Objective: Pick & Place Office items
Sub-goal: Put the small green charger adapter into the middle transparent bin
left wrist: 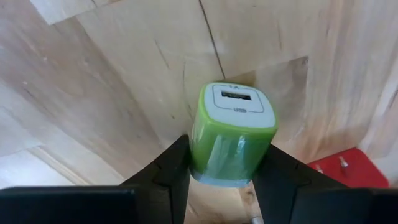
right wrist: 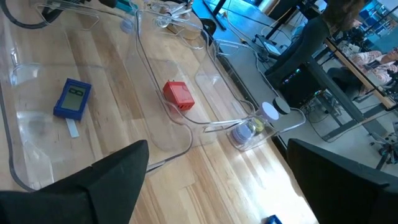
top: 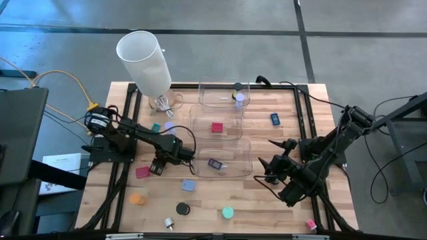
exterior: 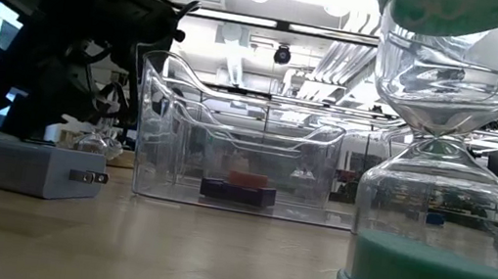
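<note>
Three clear bins stand in a row mid-desk. The left gripper pinches one green charger, seemingly hidden from above. The right gripper gapes wide, holding nothing.

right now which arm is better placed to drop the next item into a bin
Left. The left gripper already holds a green charger cube in its jaws, just beside the nearest clear bin. The right gripper is open and empty on the bins' other side.

Wooden table; 3 clear bins, scattered pieces
</note>
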Robot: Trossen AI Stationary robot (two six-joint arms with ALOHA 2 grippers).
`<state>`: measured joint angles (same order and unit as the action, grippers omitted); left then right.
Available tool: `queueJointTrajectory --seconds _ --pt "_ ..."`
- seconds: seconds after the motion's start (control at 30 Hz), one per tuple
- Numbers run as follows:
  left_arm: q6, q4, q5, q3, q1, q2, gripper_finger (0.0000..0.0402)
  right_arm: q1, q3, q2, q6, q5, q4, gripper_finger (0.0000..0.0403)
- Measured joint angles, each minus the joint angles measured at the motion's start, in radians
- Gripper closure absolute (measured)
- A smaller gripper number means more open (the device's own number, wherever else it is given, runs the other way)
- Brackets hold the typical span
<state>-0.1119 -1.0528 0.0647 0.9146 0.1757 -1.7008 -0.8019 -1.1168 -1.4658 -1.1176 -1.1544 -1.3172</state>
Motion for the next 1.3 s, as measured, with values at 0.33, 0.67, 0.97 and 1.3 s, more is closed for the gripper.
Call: queueJointTrajectory --seconds 0.33,0.67,0.97,1.3 --pt "0.047 -0.078 0.032 0.053 0.023 -0.004 0.0271 0.0 0.0 0.0 0.001 0.0 0.0 0.0031" --pt "0.134 -0.386 0.005 0.27 0.093 -0.004 0.027 0.0 0.0 0.0 0.002 0.0 0.0 0.0031" --pt "0.111 -0.519 -0.172 0.589 0.121 0.011 0.027 0.0 0.0 0.0 0.002 -0.011 0.002 0.0031" --pt "-0.119 -0.355 -0.341 0.715 -0.123 0.01 0.027 0.015 0.0 0.0 0.022 -0.024 0.025 0.0031"
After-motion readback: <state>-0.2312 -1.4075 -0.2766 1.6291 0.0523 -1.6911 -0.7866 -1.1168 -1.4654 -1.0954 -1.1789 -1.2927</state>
